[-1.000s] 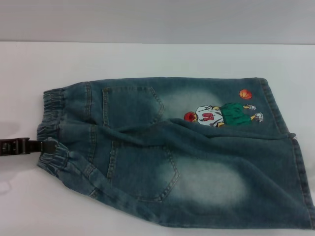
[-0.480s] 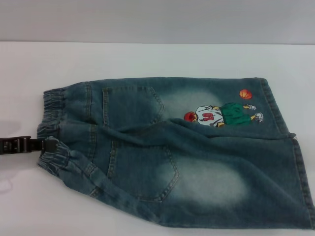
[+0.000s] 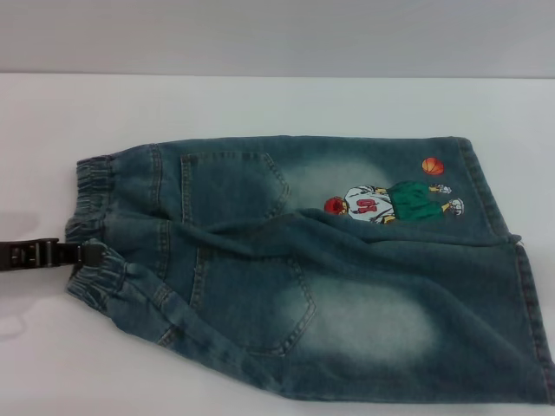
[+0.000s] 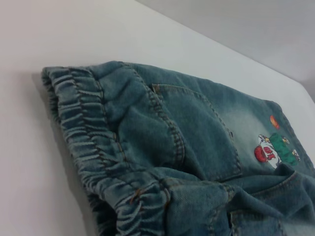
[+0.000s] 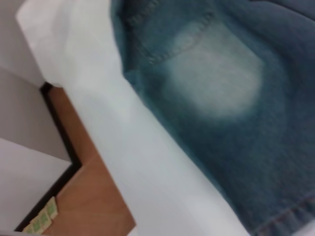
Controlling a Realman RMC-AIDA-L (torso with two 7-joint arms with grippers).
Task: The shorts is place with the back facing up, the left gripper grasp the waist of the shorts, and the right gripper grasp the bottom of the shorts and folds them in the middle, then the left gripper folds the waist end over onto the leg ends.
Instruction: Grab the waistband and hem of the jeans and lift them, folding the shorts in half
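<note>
The shorts (image 3: 347,286) lie back up on the white table (image 3: 260,104), blue faded denim with two patch pockets. Their gathered waist (image 3: 91,195) is on the left and the hemmed leg ends (image 3: 499,217) are on the right. The cartoon player and orange ball (image 3: 395,201) sit on the far leg. My left gripper (image 3: 94,254) comes in low from the left, and its tip is buried in the waist's near half. The left wrist view shows the puckered waist (image 4: 93,147) close up. My right gripper is out of view. Its wrist view looks down on the near leg (image 5: 221,83).
In the right wrist view, the table's front edge (image 5: 147,177) runs just beside the near leg. Beyond the edge are a brown floor (image 5: 88,196) and white panels (image 5: 24,187). A grey wall (image 3: 277,35) stands behind the table.
My left gripper has slid a little to the right into the waist. The waistband beside it has bunched and shifted right with it. The rest of the shorts lies as before.
</note>
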